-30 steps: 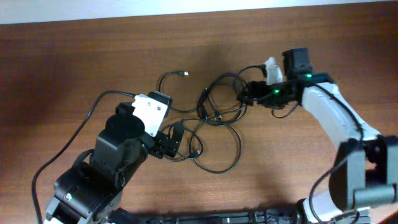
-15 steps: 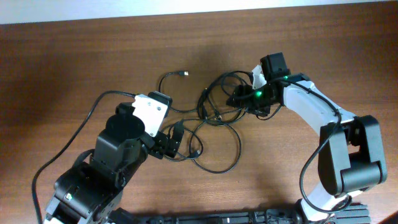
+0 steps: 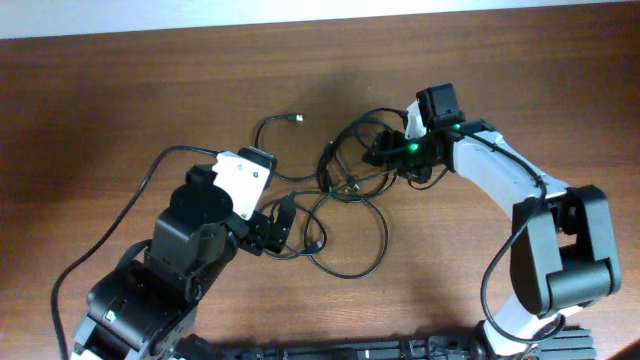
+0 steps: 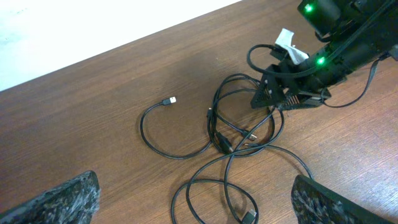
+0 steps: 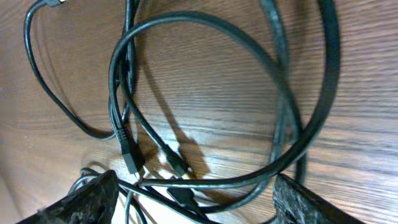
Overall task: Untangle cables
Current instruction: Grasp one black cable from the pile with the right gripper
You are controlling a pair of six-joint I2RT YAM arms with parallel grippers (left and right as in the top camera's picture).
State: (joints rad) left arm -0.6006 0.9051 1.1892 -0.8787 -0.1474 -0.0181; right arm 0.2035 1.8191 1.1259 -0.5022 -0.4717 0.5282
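While the left tool has held its place at the near-left side of the tangle, the right tool has shifted a little left and down over the tangle's right side. Most of that travel is already done, and the last stretch is only a small creep. It now sits over the right-hand loops of the cables, which lie knotted about the middle of the table, somewhat nearer the far edge.

Its wrist view shows the fingers spread wide, with several loops and a couple of connectors lying between them on the wood and nothing pinched yet. The left tool is wide as well, its fingers apart with a strand running between them; it is well above that strand and does not touch it.

The cables themselves have not stirred. The one free end with its plug lies as it did, toward the far edge. I judge the approach nearly finished and the separating not begun. The right tool next needs to close on a single loop, since gripping several would likely drag the whole knot.
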